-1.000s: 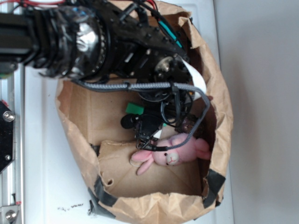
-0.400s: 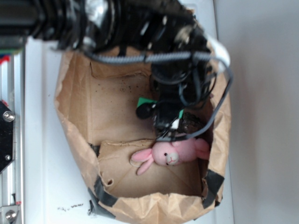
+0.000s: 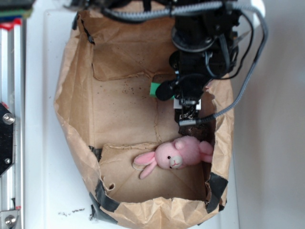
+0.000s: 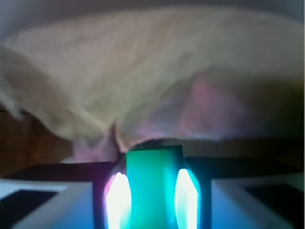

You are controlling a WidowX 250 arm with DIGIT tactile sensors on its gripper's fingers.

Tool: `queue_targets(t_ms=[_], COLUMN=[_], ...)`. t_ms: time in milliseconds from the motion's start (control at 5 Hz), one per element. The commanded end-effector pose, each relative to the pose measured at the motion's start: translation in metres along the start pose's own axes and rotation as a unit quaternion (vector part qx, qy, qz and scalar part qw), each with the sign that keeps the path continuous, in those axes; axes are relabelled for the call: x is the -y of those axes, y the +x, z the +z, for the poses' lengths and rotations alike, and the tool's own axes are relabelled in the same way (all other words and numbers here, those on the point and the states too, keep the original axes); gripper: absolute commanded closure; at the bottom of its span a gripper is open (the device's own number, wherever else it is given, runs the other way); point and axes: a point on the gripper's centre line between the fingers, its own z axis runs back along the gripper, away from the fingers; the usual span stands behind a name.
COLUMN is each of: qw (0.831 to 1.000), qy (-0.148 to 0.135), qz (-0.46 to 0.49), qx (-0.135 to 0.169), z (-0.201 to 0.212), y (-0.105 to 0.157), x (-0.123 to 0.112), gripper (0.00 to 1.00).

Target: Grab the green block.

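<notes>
The green block [image 4: 153, 188] stands between my two fingers in the wrist view, with the gripper [image 4: 153, 195] shut on its sides. From the exterior view only a small green end of the block [image 3: 154, 88] shows, left of the black gripper [image 3: 189, 109], which hangs raised over the right part of the paper bag. The rest of the block is hidden by the arm.
A crumpled brown paper bag [image 3: 71, 114] lies open on the white surface. The pink plush bunny [image 3: 174, 154] lies inside near the bag's lower right wall. Grey cable [image 3: 238, 95] loops over the bag's right rim. A metal rail [image 3: 9, 143] runs along the left.
The arm has swung up and to the right, lifting away from the bunny with the green block in its grip. The bunny has stayed where it was.
</notes>
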Motion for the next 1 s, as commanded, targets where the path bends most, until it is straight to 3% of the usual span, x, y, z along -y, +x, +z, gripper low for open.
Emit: queue_targets(t_ms=[0,400,800], qw=[0.996,0.972,0.982], qy=[0.068,0.204,0.171], qz=[0.011,0.115,0.078], qx=[0.059,0.029,0.034], z=[0.066,0.078,0.073], y=[-0.005,-0.011,-0.012], x=[0.029,0.038,0.044], gripper=[1.0,1.0,1.0])
